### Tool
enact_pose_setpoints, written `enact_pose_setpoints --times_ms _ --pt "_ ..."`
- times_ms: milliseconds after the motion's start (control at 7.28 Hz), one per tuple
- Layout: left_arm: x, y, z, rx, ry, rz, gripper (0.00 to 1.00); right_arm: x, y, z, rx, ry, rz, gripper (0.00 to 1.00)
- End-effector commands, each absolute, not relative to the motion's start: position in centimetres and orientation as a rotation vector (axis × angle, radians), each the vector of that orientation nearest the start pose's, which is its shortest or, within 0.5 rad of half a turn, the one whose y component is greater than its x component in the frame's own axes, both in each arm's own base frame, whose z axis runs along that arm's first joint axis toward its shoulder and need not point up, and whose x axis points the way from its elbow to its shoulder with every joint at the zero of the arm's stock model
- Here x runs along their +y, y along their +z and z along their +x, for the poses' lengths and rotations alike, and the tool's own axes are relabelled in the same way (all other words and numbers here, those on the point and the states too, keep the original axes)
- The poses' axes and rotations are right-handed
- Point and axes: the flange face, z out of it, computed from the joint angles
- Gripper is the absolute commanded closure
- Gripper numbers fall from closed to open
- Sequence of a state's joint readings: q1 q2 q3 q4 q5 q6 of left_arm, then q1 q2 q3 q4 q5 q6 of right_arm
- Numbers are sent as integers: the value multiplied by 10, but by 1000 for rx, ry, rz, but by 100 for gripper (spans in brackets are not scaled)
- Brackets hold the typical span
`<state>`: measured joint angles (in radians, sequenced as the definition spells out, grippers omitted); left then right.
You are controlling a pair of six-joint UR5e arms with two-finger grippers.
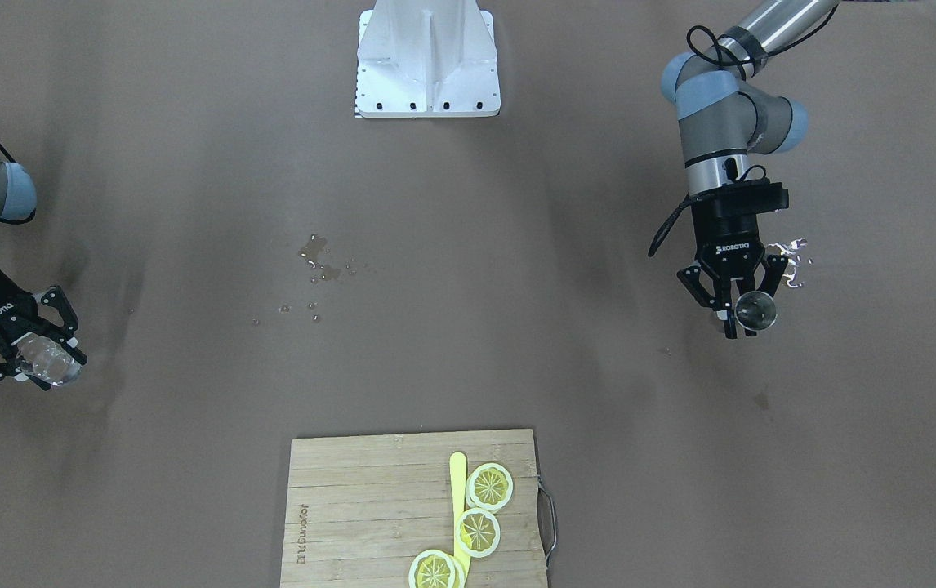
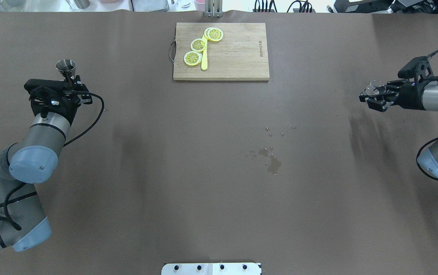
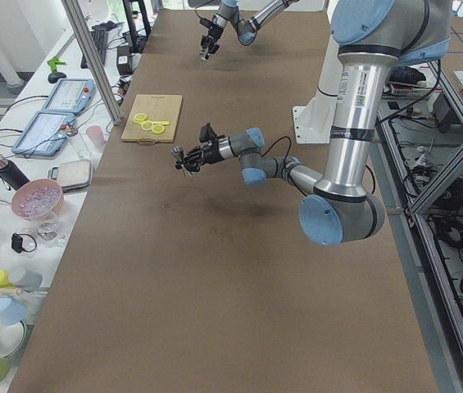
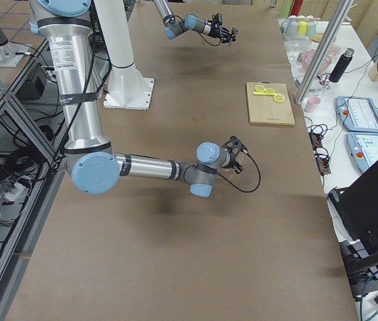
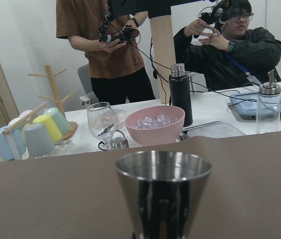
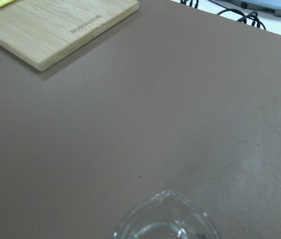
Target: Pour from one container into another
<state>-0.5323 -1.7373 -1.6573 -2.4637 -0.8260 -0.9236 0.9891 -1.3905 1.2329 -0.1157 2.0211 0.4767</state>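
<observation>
A small steel jigger (image 2: pixel 66 68) stands upright in my left gripper (image 2: pixel 67 81), which is shut on it at the table's left side. In the front view the jigger (image 1: pixel 756 311) shows between the fingers of that gripper (image 1: pixel 749 309), and it fills the bottom of the left wrist view as a shiny cup (image 5: pixel 162 191). A clear glass beaker (image 2: pixel 373 89) with a spout is held in my right gripper (image 2: pixel 372 96), shut on it at the far right. The front view has this beaker (image 1: pixel 48 360) in the gripper (image 1: pixel 55 367); its spouted rim (image 6: pixel 166 219) shows in the right wrist view. The two containers are far apart.
A wooden cutting board (image 2: pixel 238 53) with lemon slices (image 2: pixel 198 44) and a yellow knife (image 2: pixel 204 57) lies at the far middle. Spilled drops (image 2: pixel 271 160) wet the table's centre. The white robot base (image 1: pixel 427 61) is at the near edge. A side bench with cups and a pink bowl (image 5: pixel 154 122) lies beyond.
</observation>
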Motion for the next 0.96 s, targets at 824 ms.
enact_pose_setpoints --times_ms 824 --pt "-453 325 455 975 423 1433 100 -535 356 -296 -893 -710 933 100"
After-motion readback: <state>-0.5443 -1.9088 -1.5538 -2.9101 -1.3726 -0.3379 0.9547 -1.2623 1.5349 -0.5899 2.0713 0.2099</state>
